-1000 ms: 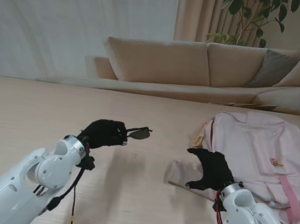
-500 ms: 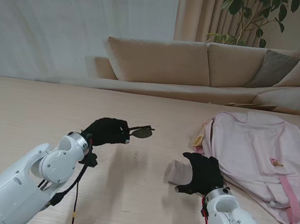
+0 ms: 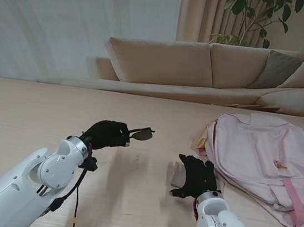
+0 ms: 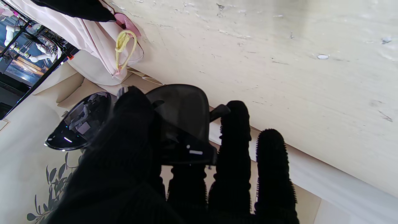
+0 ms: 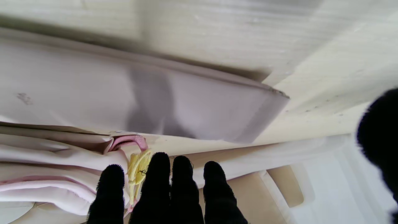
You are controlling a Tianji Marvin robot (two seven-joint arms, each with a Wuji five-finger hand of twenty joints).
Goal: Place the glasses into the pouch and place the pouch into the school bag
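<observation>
The right hand, fingers spread and empty, has slid left over the pouch beside the school bag, while the left hand stays clamped on the glasses above the tabletop, insertion pending.

- No text, label, brand, number or sign could be read in any view.
- The glasses, the pouch and the school bag showed no legible lettering.

A beige sofa stands beyond the far edge of the wooden table, with a leafy houseplant behind it.
</observation>
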